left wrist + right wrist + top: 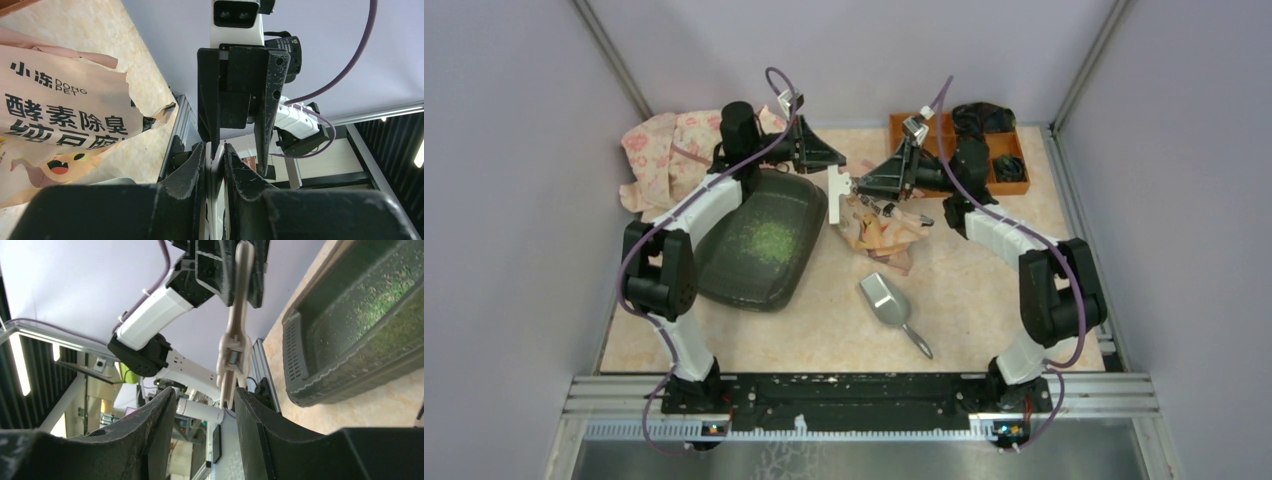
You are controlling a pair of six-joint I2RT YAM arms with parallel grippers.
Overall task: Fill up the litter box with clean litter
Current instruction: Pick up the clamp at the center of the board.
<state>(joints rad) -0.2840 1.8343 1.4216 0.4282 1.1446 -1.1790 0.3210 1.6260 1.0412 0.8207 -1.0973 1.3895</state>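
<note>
Litter box is lying at a slant on the table, and I am taking it as my marker for everything else; clean litter is sitting inside it as a loose green speckled patch around the middle of its floor, with bare dark plastic showing around the patch; just off the box's far right corner my left gripper is pinching the top of a white clip, its fingers pressed narrow on the thin plastic, and the clip is hanging down from them; to the right of the box my right gripper is facing the left one with its jaws standing part open, one finger on each side of the clip's lower end; I cannot tell whether either finger is touching the clip; a peach printed bag is lying just right of the box, below both grippers; a metal scoop is resting right of the box's near end, apart from it; an orange organiser tray is sitting well to the right of the box's far end; a floral cloth is bunching up just behind the box.
</note>
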